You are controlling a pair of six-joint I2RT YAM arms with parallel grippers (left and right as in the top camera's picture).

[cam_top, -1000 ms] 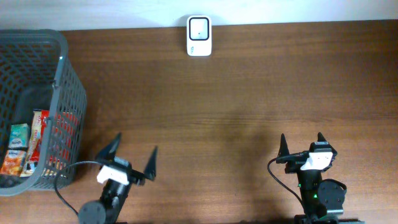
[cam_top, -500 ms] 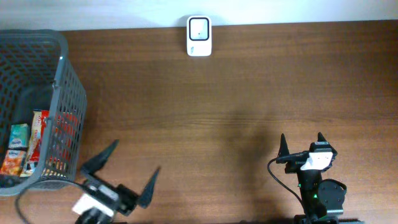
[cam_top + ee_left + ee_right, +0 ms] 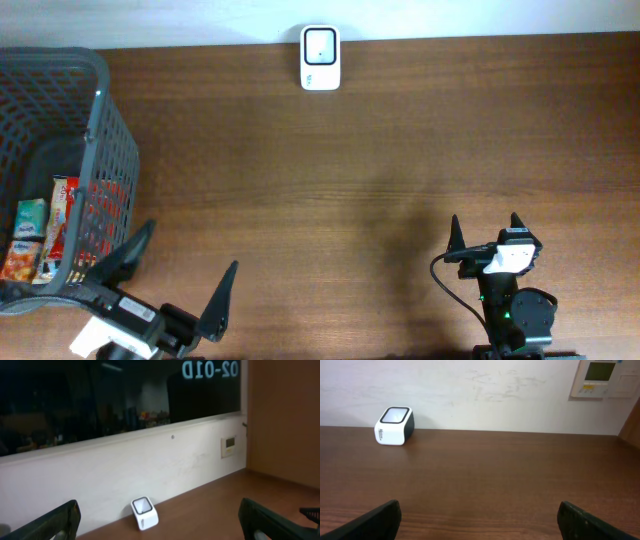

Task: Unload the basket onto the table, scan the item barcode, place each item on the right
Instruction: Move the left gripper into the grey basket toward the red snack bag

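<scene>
A white barcode scanner [image 3: 320, 58] with a dark window stands at the table's far edge against the wall; the scanner [image 3: 144, 513] also shows in the left wrist view and the scanner [image 3: 394, 425] in the right wrist view. Snack packets [image 3: 42, 240] lie in the grey mesh basket [image 3: 105, 150] at the left. My left gripper [image 3: 182, 277] is open and empty at the front left, beside the basket's near corner. My right gripper [image 3: 485, 229] is open and empty at the front right, resting low over the table.
The basket's tall wall rises close to the left arm. A wall runs along the table's far edge with a thermostat panel [image 3: 603, 379] on it.
The left arm has pulled back toward the front-left edge and swung toward the basket. The right arm has not moved.
</scene>
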